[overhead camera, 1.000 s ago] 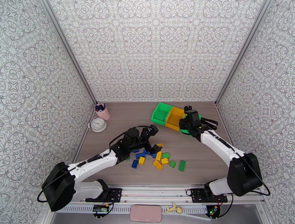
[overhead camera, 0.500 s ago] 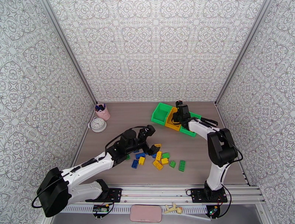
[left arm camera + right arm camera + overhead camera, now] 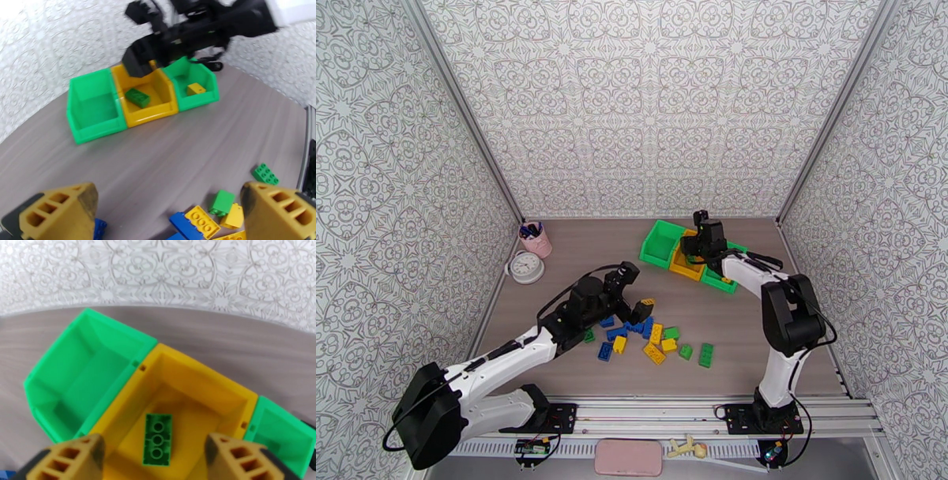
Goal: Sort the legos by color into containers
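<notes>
Wood-grain table [image 3: 577,260] boxed in by patterned walls carries everything. The right gripper [image 3: 156,459] hangs directly over the yellow-orange bin [image 3: 221,398], its tan fingers [image 3: 71,457] spread wide with nothing clamped between them. Below that gap a green brick [image 3: 158,439] lies studs-down inside the yellow-orange bin, clear of both fingers. The bin is the middle one of three joined in a row: a green bin [image 3: 91,370] touches its left side and holds nothing visible. A second green bin [image 3: 197,96] touches its right side, with a yellow brick [image 3: 196,89] inside. The top view sets the right gripper [image 3: 701,237] above the far edge of the yellow-orange bin [image 3: 683,264]. The left gripper [image 3: 168,205] is well nearer the arm bases than the yellow-orange bin and faces it. It is also fully spread and empty, poised above the loose legos [image 3: 648,331]. That scatter of blue, green and yellow bricks lies on the table nearer the arm bases than the yellow-orange bin, well apart from it. In the top view the left gripper [image 3: 633,294] sits over the far left part of the scatter. Far left of the yellow-orange bin stand a pink pen cup [image 3: 536,239] and, just beside it, a round white clock [image 3: 527,267].
</notes>
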